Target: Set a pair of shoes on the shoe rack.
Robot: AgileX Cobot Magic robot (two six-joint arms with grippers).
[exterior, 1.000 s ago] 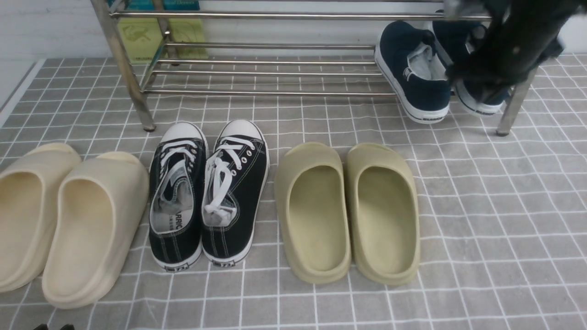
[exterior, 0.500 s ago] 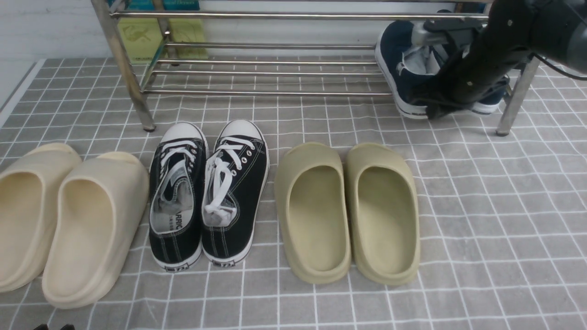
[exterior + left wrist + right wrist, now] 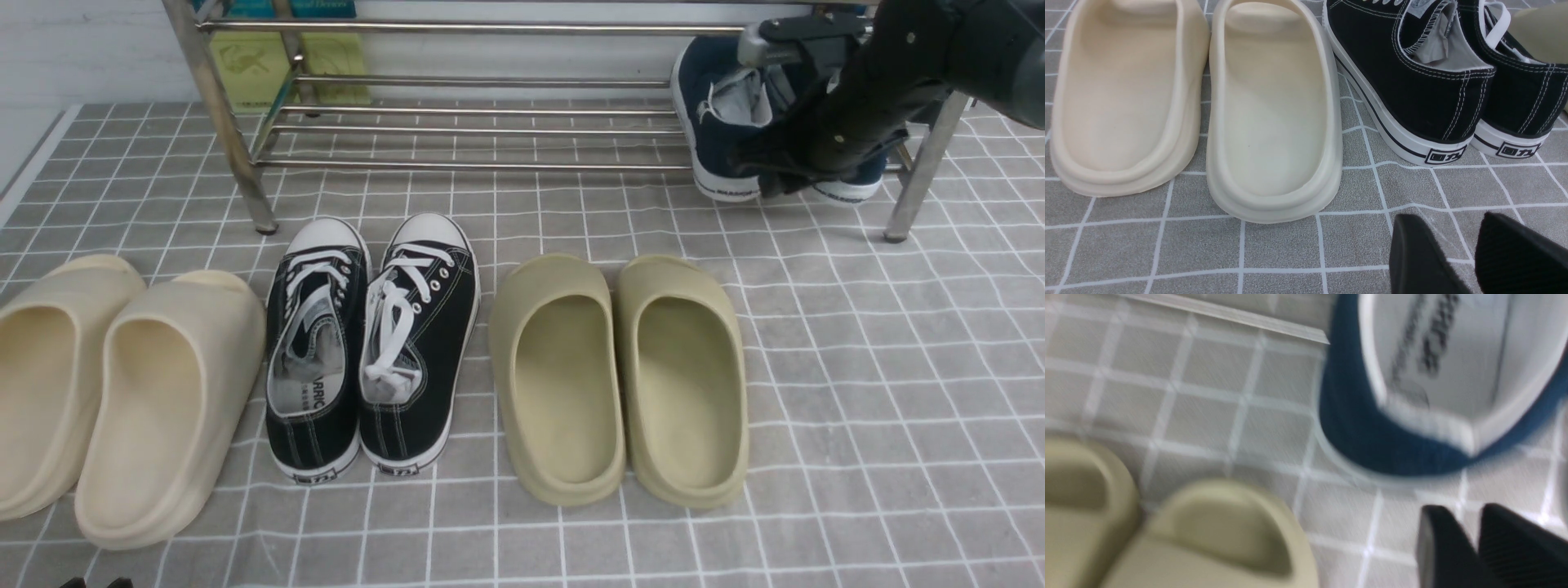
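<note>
Both navy-blue shoes stand on the lower bars of the silver shoe rack (image 3: 490, 28), at its right end. The left shoe (image 3: 718, 155) shows its white sole and grey-white lining. The right shoe (image 3: 857, 186) is mostly hidden behind my right arm. My right gripper (image 3: 759, 175) hangs just in front of the left shoe's heel (image 3: 1355, 428). In the right wrist view the gripper (image 3: 1470, 516) is open by a narrow gap, holds nothing and is clear of the shoe. My left gripper (image 3: 1447, 226) is open and empty, low over the tiled mat.
On the grey checked mat in front of the rack lie cream slides (image 3: 122, 392), black lace-up sneakers (image 3: 371, 343) and olive slides (image 3: 620, 376). The rack's right front leg (image 3: 918, 180) stands beside my right arm. A yellow-green box (image 3: 277, 61) sits behind the rack.
The navy shoes have slid farther back on the rack. My right arm has swung left across them, and its jaws have parted off the shoe.
</note>
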